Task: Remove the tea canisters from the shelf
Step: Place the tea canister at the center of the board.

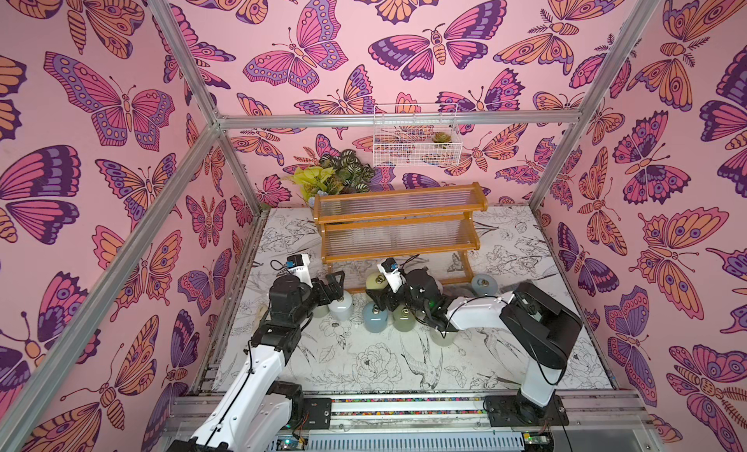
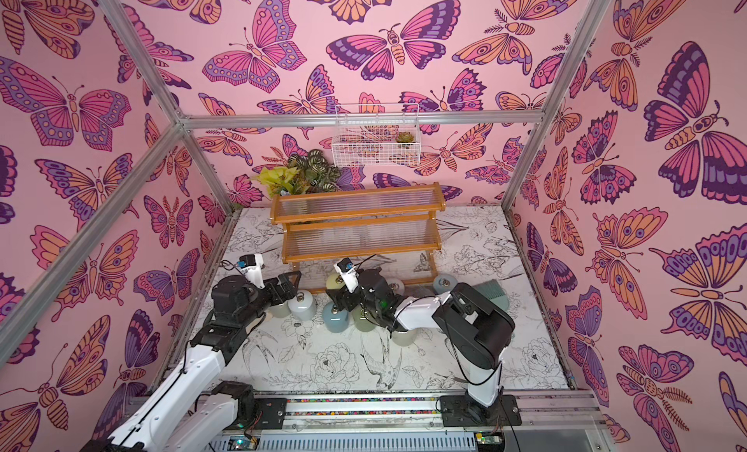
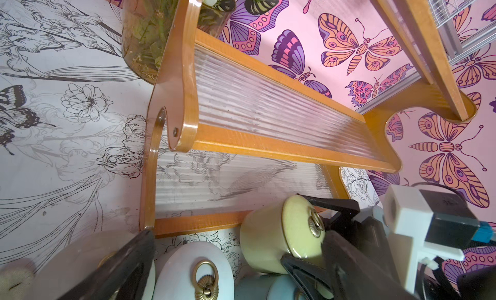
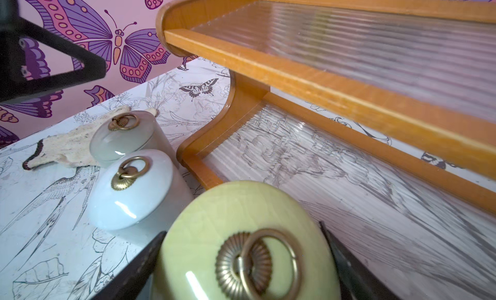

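On the worktop [image 1: 364, 369], before the shelf [image 1: 400, 223], a light blue canister [image 1: 375, 318], a sage green canister [image 1: 403, 318] and a white canister [image 1: 340, 306] are standing. The right end effector [image 4: 241, 231] is closed against the sides of the yellow-green canister [image 4: 214, 218], at the front rail of the lowest tier. Whether the canister is lifted cannot be told. It should be raised clear of the rail, kept upright, and set down apart from its neighbours. The right arm is bent and reaches low sideways. The left arm is stretched forward, and the left end effector [image 1: 333, 284] is spread wide near the white canister. The upper tiers are bare.
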`<action>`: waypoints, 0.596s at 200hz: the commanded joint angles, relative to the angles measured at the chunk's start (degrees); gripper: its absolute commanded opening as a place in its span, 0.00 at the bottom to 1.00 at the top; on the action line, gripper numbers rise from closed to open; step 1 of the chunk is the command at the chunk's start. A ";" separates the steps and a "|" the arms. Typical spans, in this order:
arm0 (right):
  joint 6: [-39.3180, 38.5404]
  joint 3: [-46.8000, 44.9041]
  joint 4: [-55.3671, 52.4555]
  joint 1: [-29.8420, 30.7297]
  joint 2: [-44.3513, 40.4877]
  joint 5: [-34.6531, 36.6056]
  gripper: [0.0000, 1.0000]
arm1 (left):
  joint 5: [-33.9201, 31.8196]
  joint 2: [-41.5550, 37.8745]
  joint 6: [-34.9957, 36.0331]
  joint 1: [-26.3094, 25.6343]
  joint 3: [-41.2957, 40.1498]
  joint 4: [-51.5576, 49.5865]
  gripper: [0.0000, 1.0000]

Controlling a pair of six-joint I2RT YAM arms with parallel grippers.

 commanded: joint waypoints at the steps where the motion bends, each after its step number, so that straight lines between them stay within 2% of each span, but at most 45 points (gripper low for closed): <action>1: -0.34 -0.92 2.72 -0.02 -3.77 1.93 0.80 | 0.72 -0.74 0.32 0.39 -0.13 -0.98 1.00; 119: 5.24 -8.75 -3.19 0.14 -8.88 5.31 0.79 | 0.20 -1.20 0.28 0.36 -0.83 -1.24 1.00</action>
